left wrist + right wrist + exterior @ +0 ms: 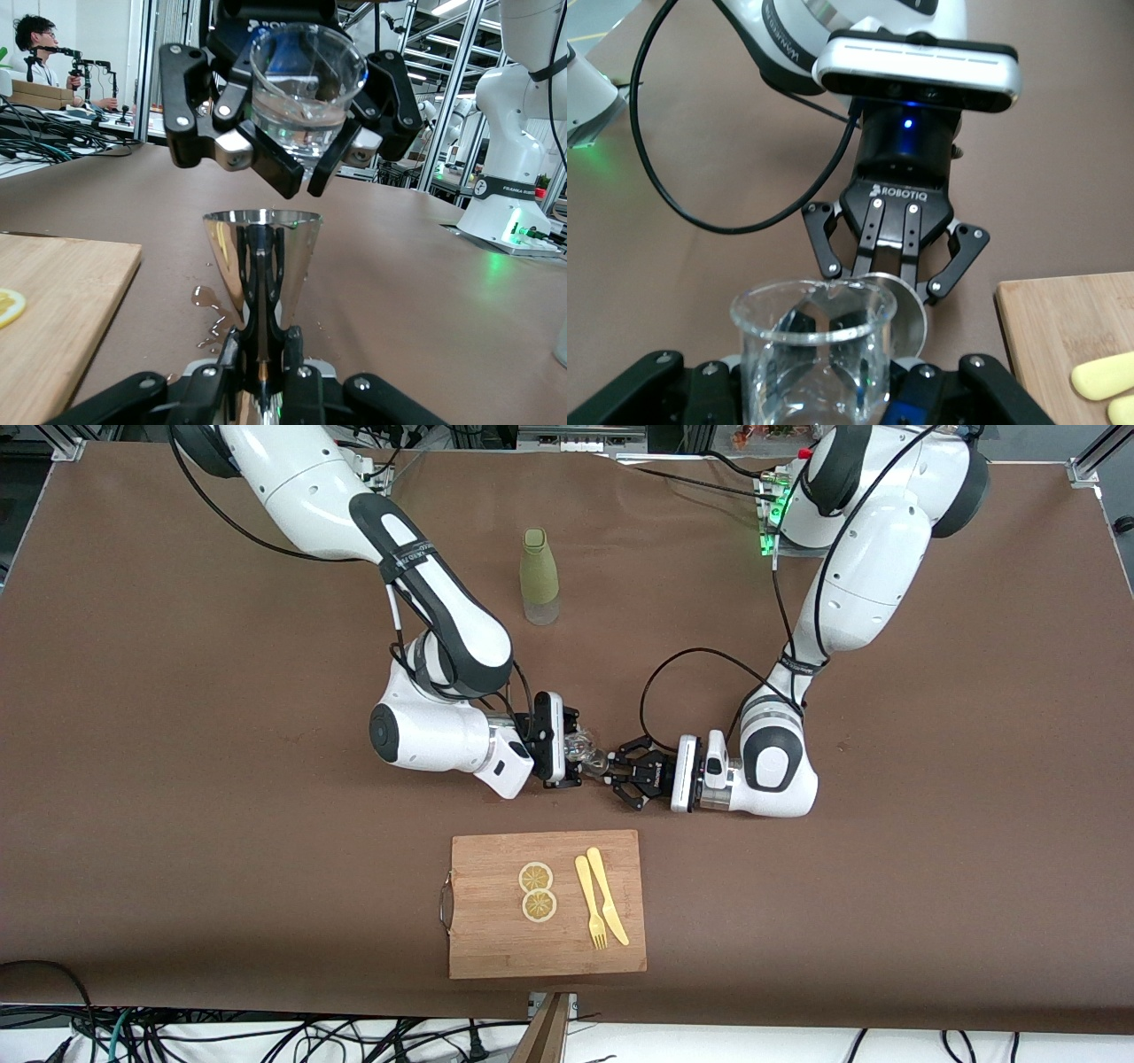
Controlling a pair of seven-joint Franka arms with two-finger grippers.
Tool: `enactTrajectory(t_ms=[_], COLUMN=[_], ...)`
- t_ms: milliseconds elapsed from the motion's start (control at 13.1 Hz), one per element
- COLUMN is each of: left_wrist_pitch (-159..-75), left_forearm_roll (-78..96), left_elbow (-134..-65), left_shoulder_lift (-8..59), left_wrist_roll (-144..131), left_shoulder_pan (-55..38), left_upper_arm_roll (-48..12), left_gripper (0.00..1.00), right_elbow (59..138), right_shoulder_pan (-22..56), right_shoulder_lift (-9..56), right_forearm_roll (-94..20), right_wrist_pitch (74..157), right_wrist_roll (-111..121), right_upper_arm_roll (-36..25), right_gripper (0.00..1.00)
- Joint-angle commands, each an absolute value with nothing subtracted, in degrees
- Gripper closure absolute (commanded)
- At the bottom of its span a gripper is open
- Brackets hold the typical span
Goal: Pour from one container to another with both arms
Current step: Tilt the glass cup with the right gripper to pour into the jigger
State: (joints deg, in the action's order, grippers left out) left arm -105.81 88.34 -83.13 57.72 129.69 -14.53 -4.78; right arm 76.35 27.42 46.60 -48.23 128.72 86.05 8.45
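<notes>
the right gripper [576,751] pinches a glass beaker [306,81] in its fingers, tilted, mouth tipped toward the left gripper. just under it, the left gripper [617,773] pinches a steel jigger [260,266], upright, over the table [177,779].

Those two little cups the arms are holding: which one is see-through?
The glass beaker in the right gripper is see-through, with liquid inside. The cone-shaped metal cup in the left gripper is shiny and mirror-like, held just under the beaker.

Robotics lab: brown-covered table [177,779] on aluminium framing [447,80], loose cables [133,1036], another robot base [514,190], person [40,44] at equipment benches.
</notes>
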Motion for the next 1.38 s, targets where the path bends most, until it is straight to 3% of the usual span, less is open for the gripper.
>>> enactTrajectory(t_ms=[0,1302], left_wrist_pitch=[-105.30,-105.29], left_forearm_roll=[88.51,88.51], left_elbow=[-82.35,-82.44], left_shoulder_lift=[57.75,57.74], left_wrist_roll=[132.10,132.10], left_shoulder_pan=[-14.24,-14.15], left_upper_arm_roll=[-4.75,-4.75], left_gripper=[1.00,1.00], right_elbow=[76.73,75.94], right_shoulder_pan=[28.21,28.74], right_shoulder_lift=[45.44,45.61], right_forearm_roll=[-45.89,-40.52], right_wrist_pitch=[129.02,131.48], right_wrist_roll=[84.46,78.23], right_upper_arm_roll=[8.00,7.91], right_gripper=[1.00,1.00])
